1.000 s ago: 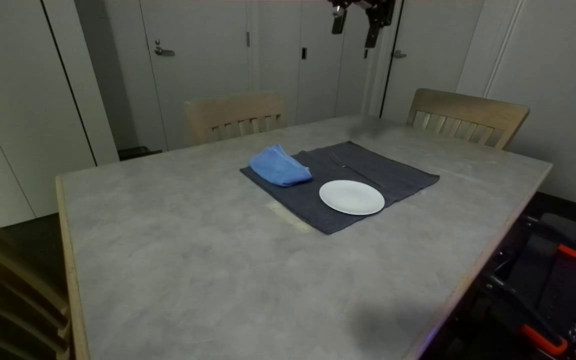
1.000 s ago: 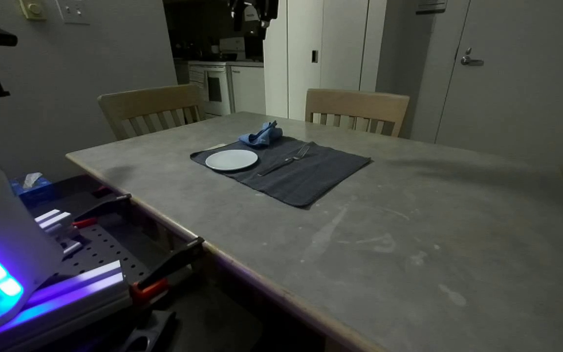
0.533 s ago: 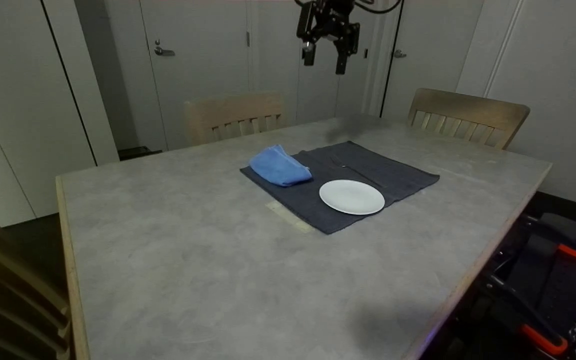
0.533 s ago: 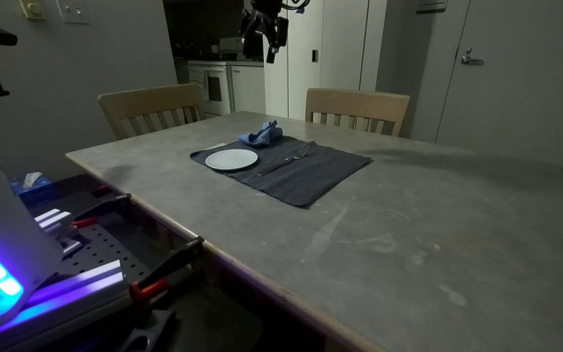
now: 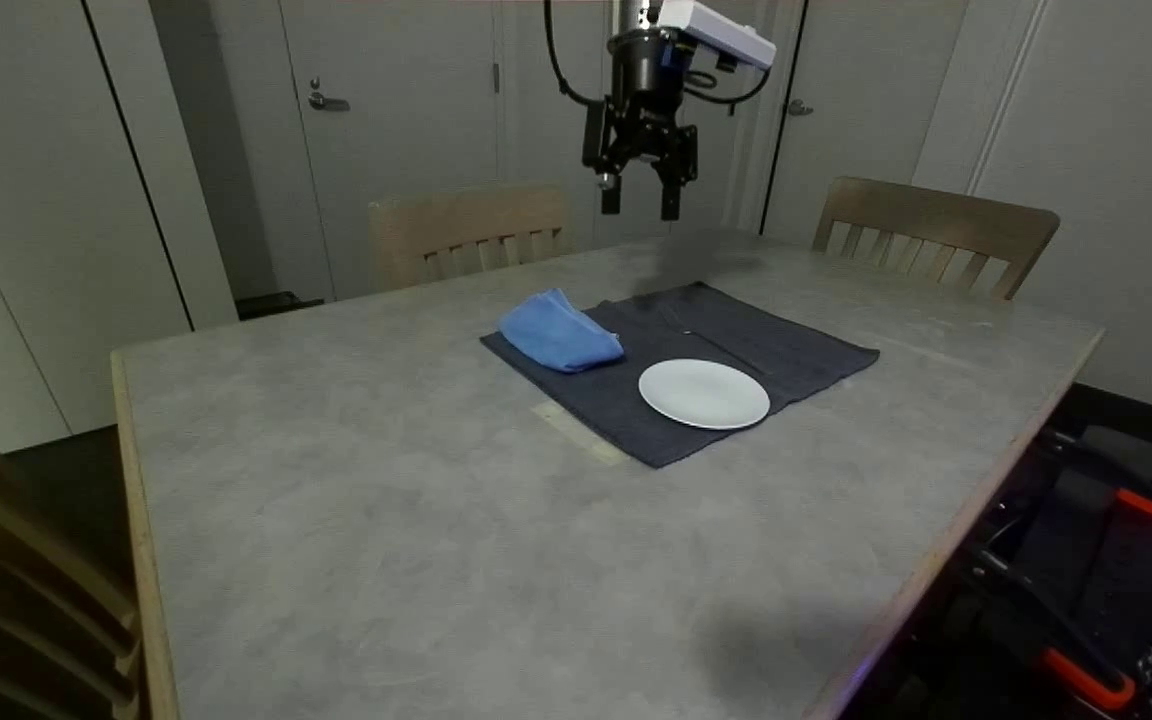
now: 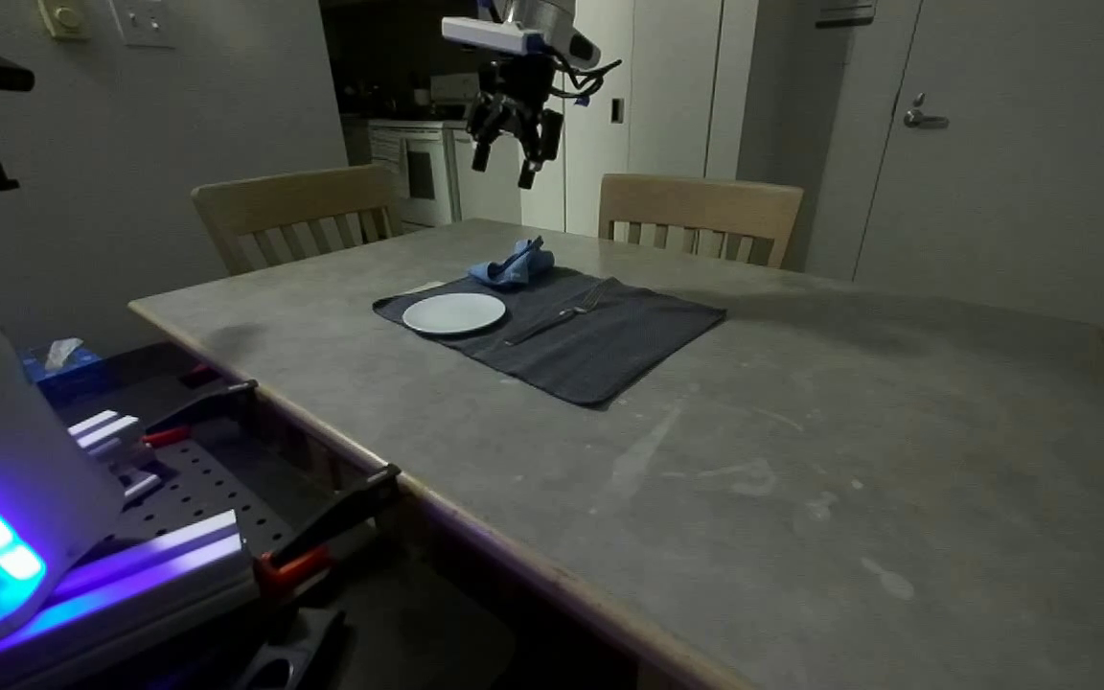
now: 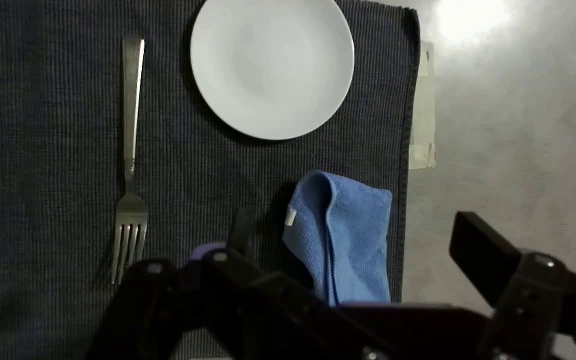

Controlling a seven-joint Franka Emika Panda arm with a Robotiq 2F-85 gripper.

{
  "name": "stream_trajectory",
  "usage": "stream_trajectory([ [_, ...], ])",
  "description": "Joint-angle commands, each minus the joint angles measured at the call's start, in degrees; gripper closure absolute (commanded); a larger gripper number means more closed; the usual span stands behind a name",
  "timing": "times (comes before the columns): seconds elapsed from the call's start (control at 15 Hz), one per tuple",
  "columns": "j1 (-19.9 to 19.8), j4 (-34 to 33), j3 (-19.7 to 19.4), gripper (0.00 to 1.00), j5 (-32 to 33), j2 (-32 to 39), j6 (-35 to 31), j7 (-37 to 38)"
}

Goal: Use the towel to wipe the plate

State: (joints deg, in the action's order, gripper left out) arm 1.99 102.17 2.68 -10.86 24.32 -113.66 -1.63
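Grey table [image 5: 416, 540]: white plate [image 5: 704, 394], blue towel [image 5: 558, 333] on dark placemat [image 5: 786, 340]; gripper [image 5: 641, 204] above, jaws apart

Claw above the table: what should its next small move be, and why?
I'd probably lower the open claw toward the towel: in the wrist view, the towel shows between the spread fingers, and in both exterior views the claw hangs empty, higher than the placemat where the towel rests.
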Motion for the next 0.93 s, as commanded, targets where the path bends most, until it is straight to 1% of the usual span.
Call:
stream_trajectory([
  [0.0,-0.3,-0.3,0.3,0.0,0.1,0.4,0.2,0.0],
  [0.2,-0.3,-0.8,0.3,0.0,0.1,0.5,0.8,-0.1],
  [0.33,0.6,-1.5,0.3,0.0,1.8,2.1,0.0,-0.1],
  [0.47,1.3,-1.4,0.1,0.0,3.6,3.4,-1.8,0.6],
  [0.87,1.7,-1.5,0.5,0.0,4.1,9.0,-6.7,-0.7],
])
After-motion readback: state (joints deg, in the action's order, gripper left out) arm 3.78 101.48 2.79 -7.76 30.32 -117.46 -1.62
